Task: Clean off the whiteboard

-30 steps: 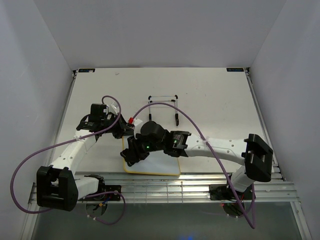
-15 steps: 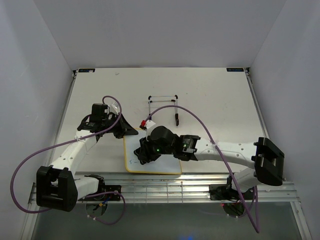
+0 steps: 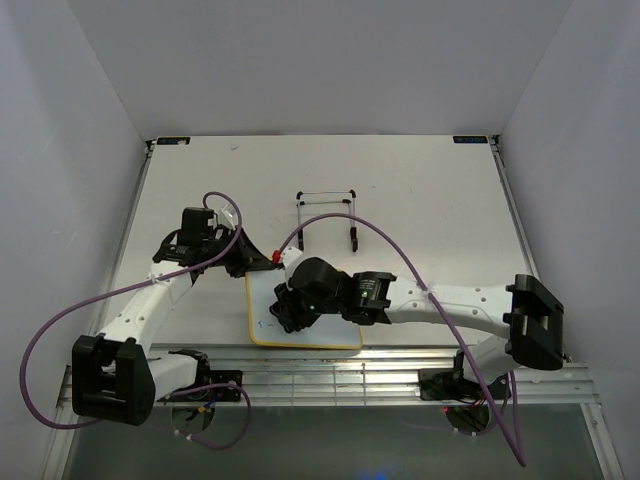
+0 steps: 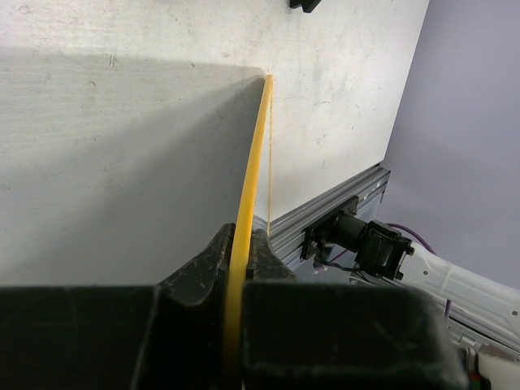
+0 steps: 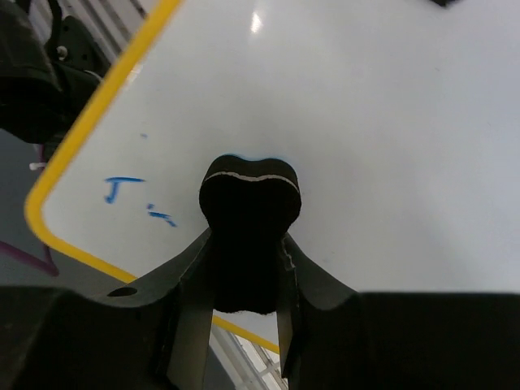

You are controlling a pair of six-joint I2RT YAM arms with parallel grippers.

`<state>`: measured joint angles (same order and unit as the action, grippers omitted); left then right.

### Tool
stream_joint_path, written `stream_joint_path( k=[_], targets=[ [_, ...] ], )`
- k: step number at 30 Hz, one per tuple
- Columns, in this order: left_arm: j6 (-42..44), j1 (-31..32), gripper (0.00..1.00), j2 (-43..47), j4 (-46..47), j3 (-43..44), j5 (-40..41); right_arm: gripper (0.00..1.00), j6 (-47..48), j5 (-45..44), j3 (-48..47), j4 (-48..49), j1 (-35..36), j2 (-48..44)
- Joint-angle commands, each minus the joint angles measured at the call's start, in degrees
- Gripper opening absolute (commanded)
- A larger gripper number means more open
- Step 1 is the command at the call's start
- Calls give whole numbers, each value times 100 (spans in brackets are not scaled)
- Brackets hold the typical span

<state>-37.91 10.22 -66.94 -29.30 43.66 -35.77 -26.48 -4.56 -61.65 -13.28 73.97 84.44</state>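
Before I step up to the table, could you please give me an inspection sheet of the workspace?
Surface: white table, lightly scuffed.
Job's things: yellow-framed whiteboard near the table's front edge; blue marks show near one corner.
Clutter: black wire easel beyond the board, apart from it.
End effectors: left end effector shut on the whiteboard's frame edge; right end effector shut on a black eraser, which appears pressed to the board face.
Cables: purple cables loop off both arms; one arcs over the table by the easel.
Surroundings: plain walls on three sides; metal rail along the near edge.
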Motion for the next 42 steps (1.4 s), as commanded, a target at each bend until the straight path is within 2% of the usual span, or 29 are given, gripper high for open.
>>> stream_joint_path(
  k=[1, 11, 21, 27, 42],
  targets=[
    [1146, -2, 0, -39, -23, -165, 2601, 8, 301, 394, -680, 255, 468, 326],
    [1146, -2, 0, -21, -32, -156, 2601, 8, 556, 473, -1201, 62, 574, 714],
    [1137, -2, 0, -30, -32, -147, 2628, 8, 1101, 561, 46, 326, 662, 38],
    [1137, -2, 0, -30, -41, -156, 2628, 8, 1531, 254, 355, 273, 662, -279],
    [1172, 6, 0, -30, -41, -165, 2540, 8, 2226, 588, -1104, 53, 618, 546]
  ],
)
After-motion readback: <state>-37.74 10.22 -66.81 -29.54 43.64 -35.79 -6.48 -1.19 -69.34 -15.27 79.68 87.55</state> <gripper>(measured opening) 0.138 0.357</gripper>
